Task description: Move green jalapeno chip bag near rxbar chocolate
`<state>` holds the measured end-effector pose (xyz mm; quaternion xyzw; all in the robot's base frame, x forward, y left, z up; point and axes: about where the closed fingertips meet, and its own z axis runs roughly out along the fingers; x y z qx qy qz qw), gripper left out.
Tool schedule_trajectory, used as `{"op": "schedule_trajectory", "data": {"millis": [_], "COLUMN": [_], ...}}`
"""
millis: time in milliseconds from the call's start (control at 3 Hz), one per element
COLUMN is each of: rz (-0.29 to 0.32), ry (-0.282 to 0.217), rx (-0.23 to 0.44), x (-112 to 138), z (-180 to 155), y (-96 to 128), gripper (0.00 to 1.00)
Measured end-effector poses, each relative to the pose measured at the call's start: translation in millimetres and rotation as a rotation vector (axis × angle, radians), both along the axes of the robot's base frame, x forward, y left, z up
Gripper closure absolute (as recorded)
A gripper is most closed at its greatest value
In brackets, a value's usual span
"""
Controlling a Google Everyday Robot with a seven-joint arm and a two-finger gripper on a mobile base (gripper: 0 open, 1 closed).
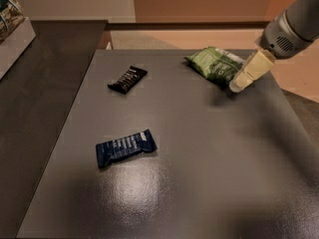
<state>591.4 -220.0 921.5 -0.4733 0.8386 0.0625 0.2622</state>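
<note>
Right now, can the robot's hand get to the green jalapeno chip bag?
Probably yes. The hand hangs right beside the green jalapeno chip bag, with nothing between them. The rxbar chocolate and the dark-blue bar lie well away from both.

Table (224,173), bag (215,63) by pincer (239,85), black bar (127,79), blue bar (125,148)

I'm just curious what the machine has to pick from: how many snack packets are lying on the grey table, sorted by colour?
Green: 1, the green jalapeno chip bag
Black: 1, the rxbar chocolate
Dark blue: 1, the blue-wrapped bar
Total: 3
The gripper is at the right end of the green bag.
</note>
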Motion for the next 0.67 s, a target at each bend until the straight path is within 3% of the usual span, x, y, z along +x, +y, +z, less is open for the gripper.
{"op": "schedule_trajectory", "data": {"millis": [667], "rz": [-0.102], "ry": [-0.004], "rx": [0.037], "x": [46], "z": [-24], "y": [0], "gripper": [0.00]}}
